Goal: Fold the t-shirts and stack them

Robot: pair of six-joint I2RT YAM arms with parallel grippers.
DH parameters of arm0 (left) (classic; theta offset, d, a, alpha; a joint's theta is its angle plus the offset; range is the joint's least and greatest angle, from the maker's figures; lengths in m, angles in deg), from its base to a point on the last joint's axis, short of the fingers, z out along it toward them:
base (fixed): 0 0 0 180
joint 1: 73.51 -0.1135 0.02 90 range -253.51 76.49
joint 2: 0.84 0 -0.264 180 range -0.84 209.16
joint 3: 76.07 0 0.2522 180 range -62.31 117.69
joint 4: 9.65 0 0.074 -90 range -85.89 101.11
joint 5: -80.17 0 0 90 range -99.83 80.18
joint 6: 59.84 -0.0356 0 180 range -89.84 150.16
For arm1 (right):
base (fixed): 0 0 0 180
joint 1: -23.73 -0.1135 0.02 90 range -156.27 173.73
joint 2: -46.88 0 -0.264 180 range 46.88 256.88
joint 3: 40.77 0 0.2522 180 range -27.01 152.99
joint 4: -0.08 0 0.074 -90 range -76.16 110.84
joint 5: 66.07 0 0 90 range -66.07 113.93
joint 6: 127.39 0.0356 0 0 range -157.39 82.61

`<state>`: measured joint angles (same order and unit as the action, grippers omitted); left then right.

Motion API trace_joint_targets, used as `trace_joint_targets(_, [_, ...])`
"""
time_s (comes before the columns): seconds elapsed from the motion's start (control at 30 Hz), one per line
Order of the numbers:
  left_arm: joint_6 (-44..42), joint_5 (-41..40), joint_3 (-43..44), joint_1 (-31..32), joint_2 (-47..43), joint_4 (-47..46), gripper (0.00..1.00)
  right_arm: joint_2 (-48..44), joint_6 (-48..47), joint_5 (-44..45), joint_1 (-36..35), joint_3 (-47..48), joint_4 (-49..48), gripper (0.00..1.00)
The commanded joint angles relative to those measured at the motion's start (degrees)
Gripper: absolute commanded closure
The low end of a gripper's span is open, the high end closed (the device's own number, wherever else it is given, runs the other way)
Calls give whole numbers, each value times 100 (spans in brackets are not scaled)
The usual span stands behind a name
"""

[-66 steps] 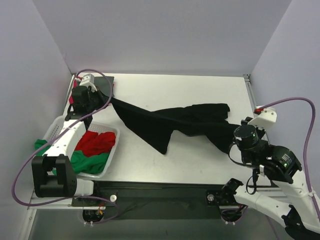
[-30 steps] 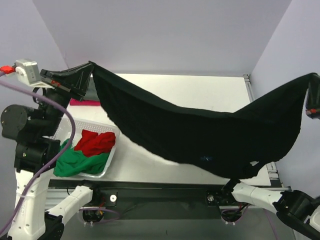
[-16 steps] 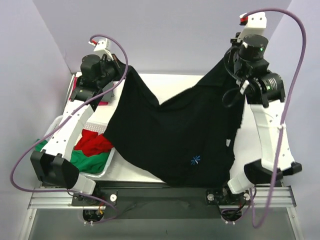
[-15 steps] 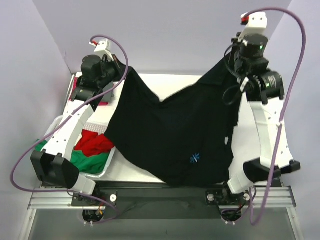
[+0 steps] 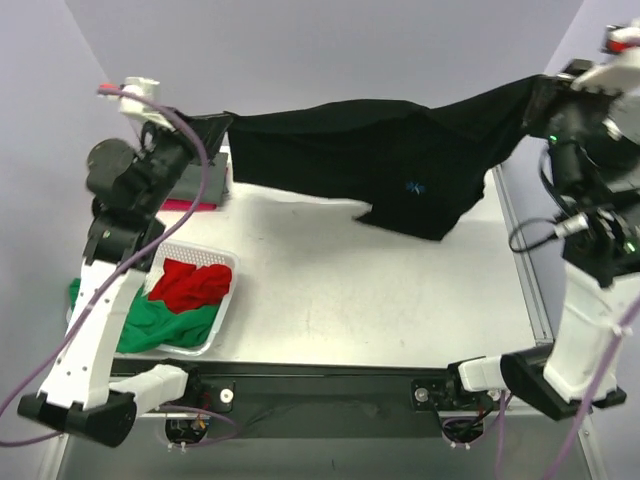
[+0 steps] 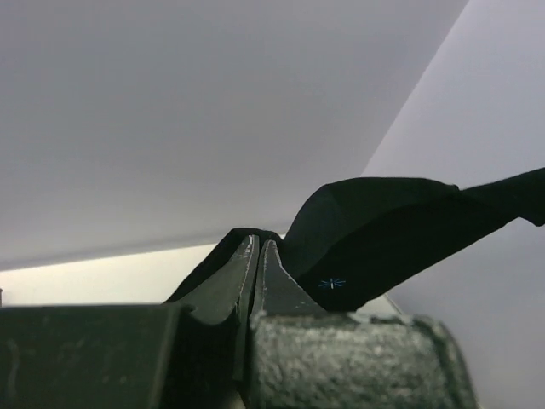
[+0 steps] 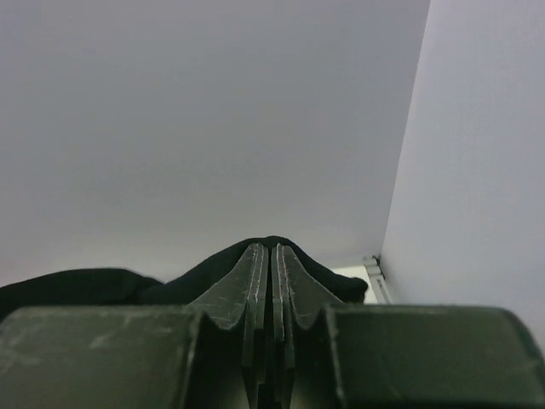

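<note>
Fabric of the black t-shirt (image 5: 380, 160) is hanging stretched in the air over the table (image 5: 400, 300), beyond the basket (image 5: 228, 272) and to its right. The left gripper (image 5: 218, 124) is clenching one end of it, above the basket's far side, while the right gripper (image 5: 548, 92) is clenching the other end, well away from the basket. A red t-shirt (image 5: 190, 283) and a green t-shirt (image 5: 160, 325) are lying crumpled in the basket, the green one spilling over its near-left rim.

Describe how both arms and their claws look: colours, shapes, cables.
The left arm and right arm are built of white links joined by black round joints. A purple cable trails along each. The left claw and right claw are dark grey and scuffed, tapering to thin tips.
</note>
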<state>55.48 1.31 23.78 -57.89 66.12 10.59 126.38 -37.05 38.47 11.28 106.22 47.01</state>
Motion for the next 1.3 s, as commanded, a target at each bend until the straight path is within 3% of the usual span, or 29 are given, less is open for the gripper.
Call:
trace_joint_targets(0.0, [52, -85, -135, 11, -735, -384, 100, -767, -129, -241, -3, 195, -688, 100])
trace_joint_targets(0.27, [-36, -165, 101, 3, -2045, -332, 100, -1876, -157, -628, -12, 133, -1233, 100])
trace_joint_targets(0.63, [122, 161, 295, -6, -2293, -797, 100, -2203, -218, -919, -3, -69, -1716, 100])
trace_joint_targets(0.93, [140, -23, -39, -6, -669, -1404, 100, -842, -797, -243, -3, -323, -2016, 100])
trace_joint_targets(1.2, [201, -735, 495, -50, 2450, -1493, 100, 1494, -1018, 697, 401, -262, -2148, 100])
trace_joint_targets(1.27, [201, -657, 821, -59, 3370, -1343, 86, 2057, -1027, 1041, 419, -219, -2148, 100])
